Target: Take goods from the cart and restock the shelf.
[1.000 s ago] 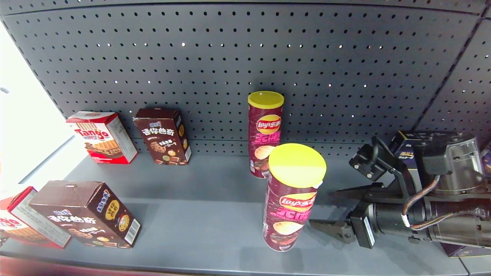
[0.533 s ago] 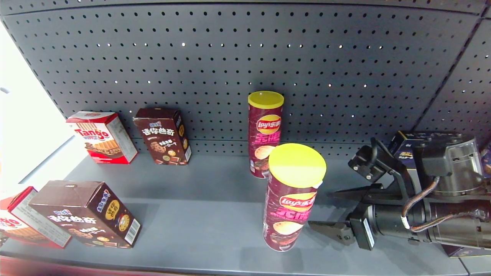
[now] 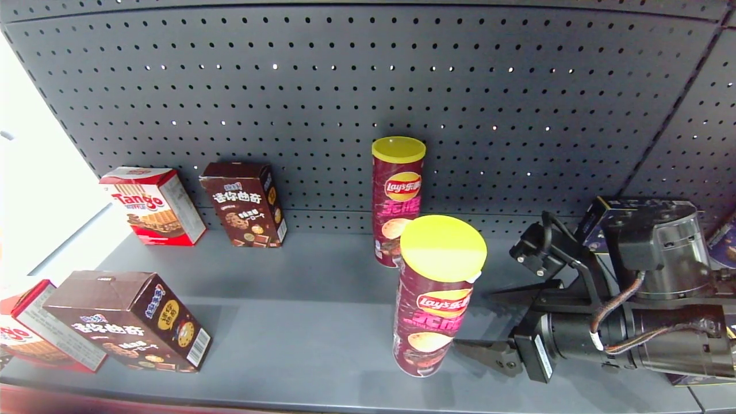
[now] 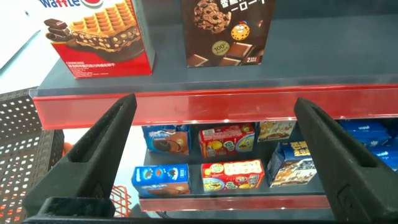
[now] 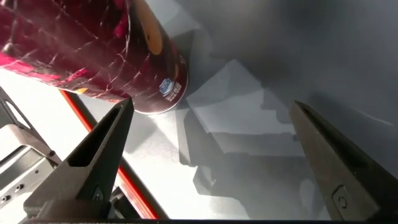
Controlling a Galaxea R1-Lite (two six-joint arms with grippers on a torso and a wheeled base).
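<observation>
**Non-task stock, left side of view**
Red wafer box and brown cookie box stand upright against the pegboard panel. A second cookie box sits front-left, angled, just beside a red box. Small snack boxes fill the lower tiers

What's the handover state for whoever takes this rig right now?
Right gripper: open, empty, on the shelf just right of the front chips can.
Left gripper: open, empty, out in front of the shelf's red front edge.
Things: front chips can upright, ahead of the rear chips can; neither gripped.
Done: front can looks placed.
Left: back the right arm out, fetch the next item.
</observation>
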